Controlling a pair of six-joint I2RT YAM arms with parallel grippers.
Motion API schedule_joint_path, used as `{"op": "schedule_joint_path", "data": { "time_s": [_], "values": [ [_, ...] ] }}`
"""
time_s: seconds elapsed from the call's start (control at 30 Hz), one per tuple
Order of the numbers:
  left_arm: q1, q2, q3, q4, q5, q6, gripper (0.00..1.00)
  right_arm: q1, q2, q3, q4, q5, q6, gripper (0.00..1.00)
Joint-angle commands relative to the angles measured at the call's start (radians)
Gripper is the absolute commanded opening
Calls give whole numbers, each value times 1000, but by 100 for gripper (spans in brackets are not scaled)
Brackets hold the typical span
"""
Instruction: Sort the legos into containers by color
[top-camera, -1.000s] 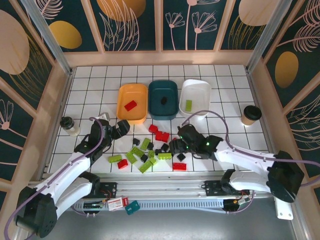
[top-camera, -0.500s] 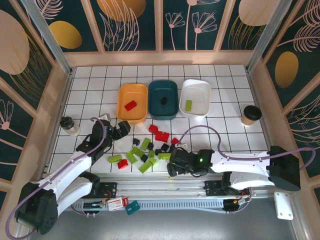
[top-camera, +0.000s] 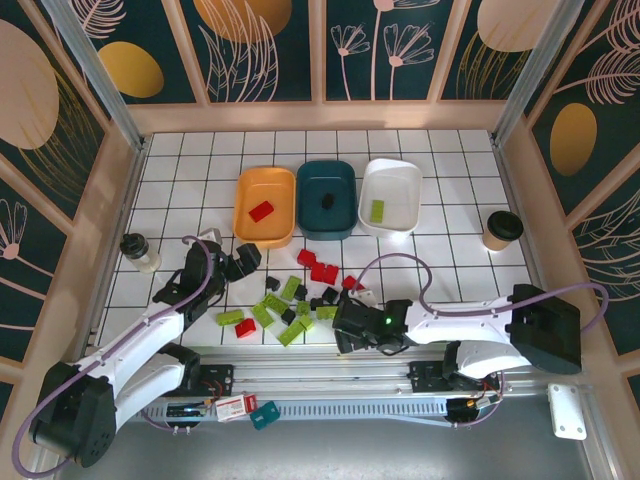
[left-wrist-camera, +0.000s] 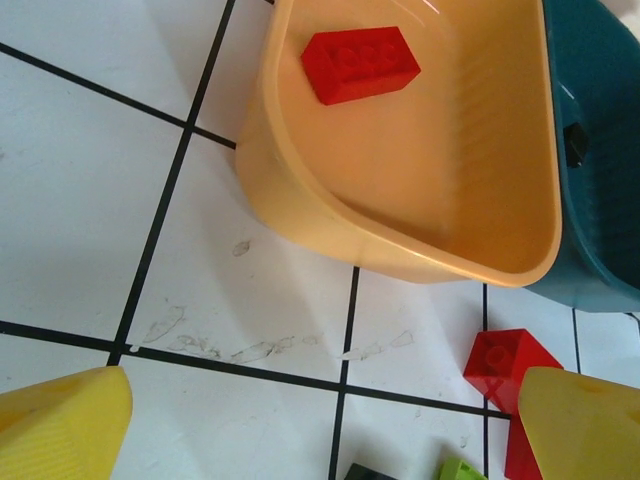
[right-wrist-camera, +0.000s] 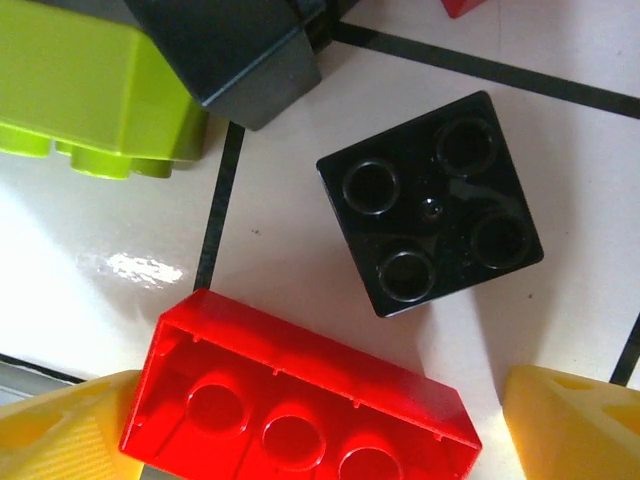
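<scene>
Right wrist view: the right gripper (right-wrist-camera: 320, 440) is low over the table (right-wrist-camera: 110, 280), its two yellow fingertips (right-wrist-camera: 575, 425) far apart and holding nothing
Between the fingertips: an upside-down red brick (right-wrist-camera: 300, 395) lies with its hollow side up; one end is right by a fingertip, and I cannot tell if they touch
Just past it: a black square brick (right-wrist-camera: 430, 203) lies alone on a white tile with its four round bumps up; farther on, a lime green brick (right-wrist-camera: 90, 90) and a dark brick (right-wrist-camera: 235, 45) sit side by side
Top view, front: the right gripper is at the near right end of the loose legos (top-camera: 290, 300), close to the front edge of the table
Loose legos: red, lime green and black bricks lie spread on the tiles between the two arms, in front of the tubs
Left gripper (top-camera: 240, 262): at the far left side of the pile, just in front of the orange tub (top-camera: 243, 200)
Left wrist view: its yellow pads (left-wrist-camera: 60, 430) stand wide with bare table between them, holding nothing; a loose red brick (left-wrist-camera: 510, 360) lies near one pad
Orange tub: on the left of the row, with one red lego (top-camera: 261, 211) inside
Dark teal tub (top-camera: 305, 200): in the middle, just beside the orange one, with one black lego (top-camera: 326, 200) inside
White tub (top-camera: 410, 180): on the right, with one green lego (top-camera: 377, 211) inside
Cups: a pale cup (top-camera: 140, 252) far left, a brown cup (top-camera: 501, 230) far right, both well apart from the tubs
</scene>
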Motion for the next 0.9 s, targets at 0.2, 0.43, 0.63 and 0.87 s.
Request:
{"op": "schedule_joint_path", "data": {
  "time_s": [0.2,0.43,0.63,0.87],
  "values": [
    [-1,-3,-11,16,-5,3,99,-3,4,15,48,53,4,74],
    [-1,-4,0,8,-5,9,99,-12,-86,10,25,72,-24,61],
    [-1,-10,23,-10,-14,14,99,-14,-185,54,-41,84,-40,59],
    [-2,-51,70,-91,-89,23,99,-232,-114,209,172,-30,-352,56]
  ]
}}
